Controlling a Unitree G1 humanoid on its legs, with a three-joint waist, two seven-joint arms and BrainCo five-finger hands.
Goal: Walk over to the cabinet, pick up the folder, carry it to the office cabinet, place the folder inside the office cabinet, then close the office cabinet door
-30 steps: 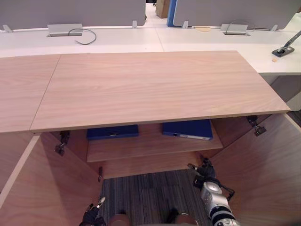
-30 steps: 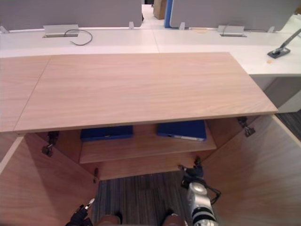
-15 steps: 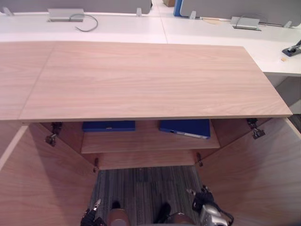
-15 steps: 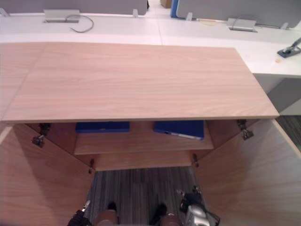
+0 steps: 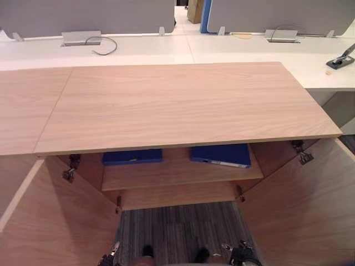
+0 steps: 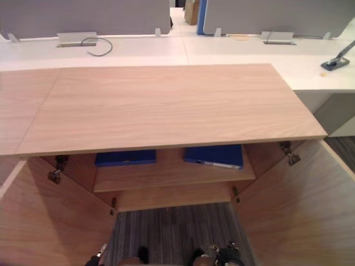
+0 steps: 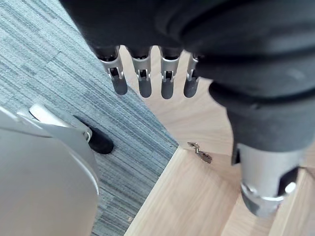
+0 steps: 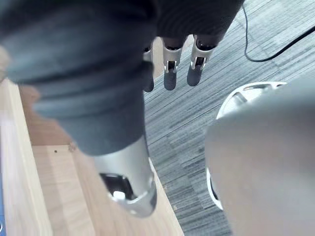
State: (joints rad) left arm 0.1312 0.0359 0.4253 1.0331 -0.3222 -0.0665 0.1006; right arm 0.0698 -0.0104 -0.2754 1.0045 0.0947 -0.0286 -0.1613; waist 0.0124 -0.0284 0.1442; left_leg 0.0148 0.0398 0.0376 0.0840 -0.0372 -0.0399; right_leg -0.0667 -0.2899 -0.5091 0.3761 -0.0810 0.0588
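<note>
the right hand (image 5: pixel 241 257) has dropped away from the cabinet (image 5: pixel 183 105). a second ago it was raised before the cabinet's open front, its dark fingers just below the right end of the shelf (image 5: pixel 177 176), with the silver forearm trailing behind it. half a second ago it was already lower, over the carpet (image 5: pixel 177 227) in front of the cabinet. now it hangs lower again, well short of the shelf. the head camera tipped down over the cabinet top in between and has since come back up.
</note>
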